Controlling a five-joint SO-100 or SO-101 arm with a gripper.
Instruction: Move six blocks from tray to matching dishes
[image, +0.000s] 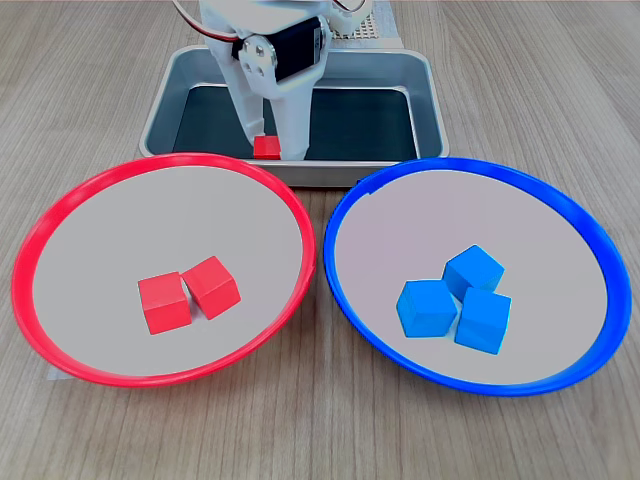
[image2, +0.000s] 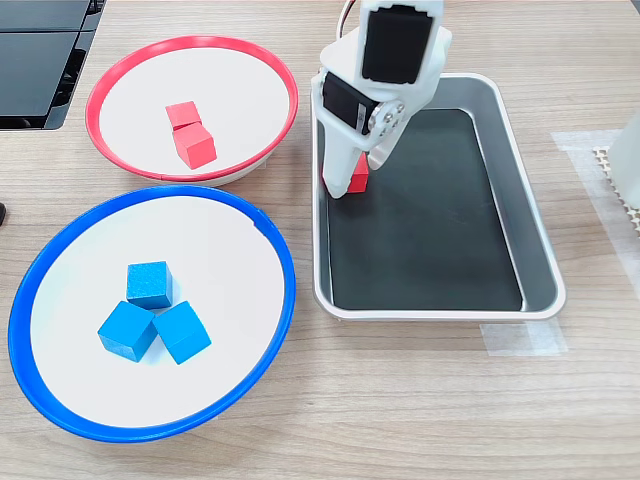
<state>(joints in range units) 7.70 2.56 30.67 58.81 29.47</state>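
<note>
Red, rigid and probably light, the last block (image: 267, 147) sits in the tray (image2: 540, 262), clamped between the gripper (image2: 347, 180) fingers across flat opposite faces, the surest hold.

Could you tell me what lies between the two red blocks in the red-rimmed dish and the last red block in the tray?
In the first exterior view, only bare dish floor, its far rim and the tray's near wall separate the pair from the red block.

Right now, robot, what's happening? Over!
Gripper shut on last red block in tray. Two reds, three blues already in dishes. Nothing in the way.
</note>
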